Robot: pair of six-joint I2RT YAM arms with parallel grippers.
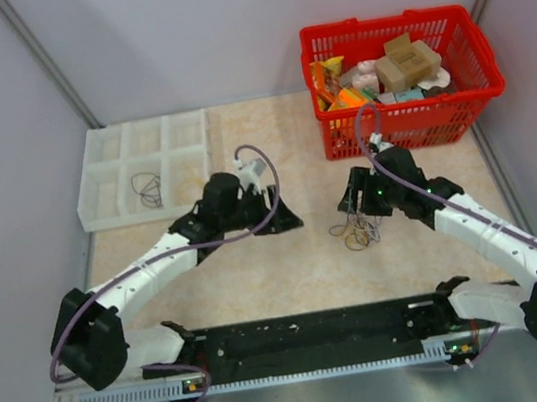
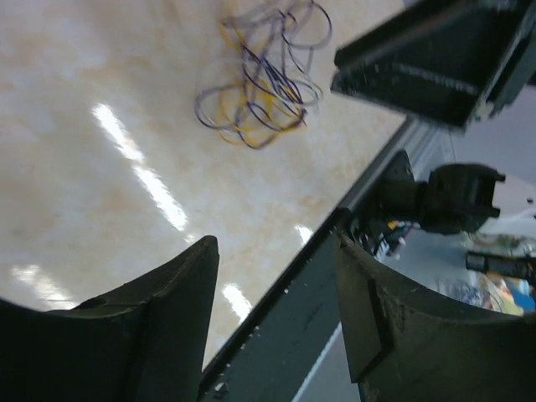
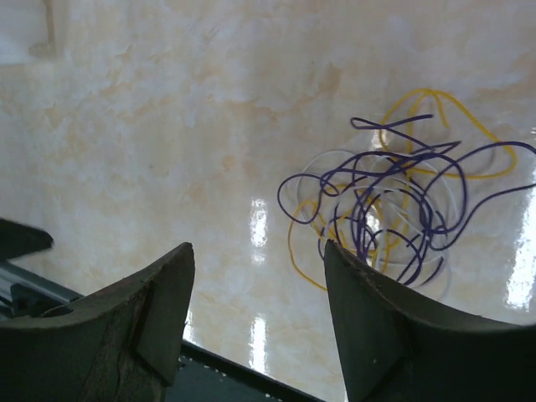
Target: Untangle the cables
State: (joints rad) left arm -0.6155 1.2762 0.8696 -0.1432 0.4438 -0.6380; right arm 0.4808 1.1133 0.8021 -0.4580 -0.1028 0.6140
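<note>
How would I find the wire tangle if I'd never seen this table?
Start at the red basket at the far right corner of the table. Just nearer the arms, by the right gripper, a small tangle lies on the beige top. It mixes purple, yellow and whitish wires, unlike the lone dark loop in the white tray on the left.

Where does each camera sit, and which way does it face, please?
Top external: above and behind the bases, looking down at the table, the left arm, the right arm, the cables, the red basket and the white tray.
Left wrist: on the left arm, looking past the open left gripper across the table at the cables.
Right wrist: on the right arm, looking down past the open right gripper at the cables.
Shared: all three show the tangled cables.
</note>
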